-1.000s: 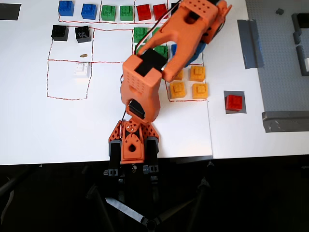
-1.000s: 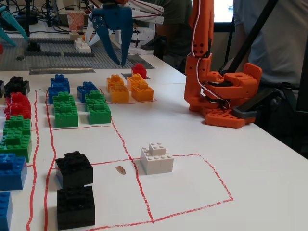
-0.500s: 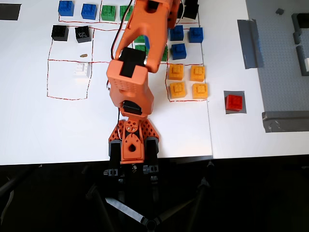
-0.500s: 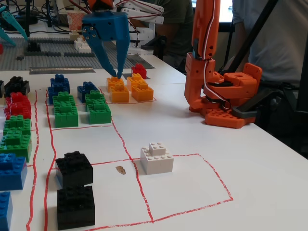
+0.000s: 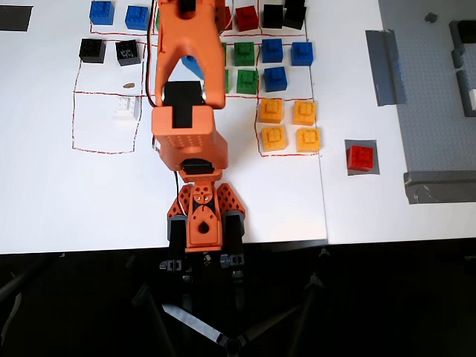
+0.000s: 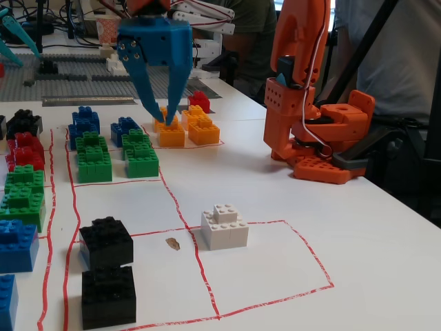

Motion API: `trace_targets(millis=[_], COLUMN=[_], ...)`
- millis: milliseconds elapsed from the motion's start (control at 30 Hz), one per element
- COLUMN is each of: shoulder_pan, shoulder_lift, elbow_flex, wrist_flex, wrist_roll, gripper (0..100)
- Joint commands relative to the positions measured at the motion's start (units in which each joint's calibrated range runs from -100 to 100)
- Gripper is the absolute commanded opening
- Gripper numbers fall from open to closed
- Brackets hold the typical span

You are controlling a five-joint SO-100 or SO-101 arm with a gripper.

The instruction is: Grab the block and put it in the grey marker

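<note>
The red block [image 5: 360, 157] sits on the grey marker [image 5: 373, 145], a dark square patch at the right of the white table in the overhead view. In the fixed view the block [image 6: 200, 101] shows far back, behind the orange blocks. My blue gripper [image 6: 165, 121] hangs over the middle of the table, well away from the block, fingertips pointing down near the orange blocks. Its tips are nearly together and hold nothing. In the overhead view the orange arm [image 5: 187, 111] hides most of it.
Rows of blue [image 5: 101, 12], black [image 5: 92, 50], green [image 5: 243, 53], orange [image 5: 271, 110] and other red blocks [image 5: 246, 17] fill the red-lined grid. A white block [image 6: 224, 225] stands in a near square. Grey tape strips [image 5: 385, 65] and a grey baseplate [image 5: 439, 89] lie at the right.
</note>
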Motion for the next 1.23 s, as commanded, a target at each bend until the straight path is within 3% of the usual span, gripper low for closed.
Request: trace_targets(millis=[0, 1200], shoulder_pan=[-2.2, -6.7], shoulder_lift=[-7.2, -8.0], elbow_flex=[-1.8, 0.0], wrist_flex=[-1.2, -2.9], wrist_roll=[-1.4, -3.3], gripper=[0, 0])
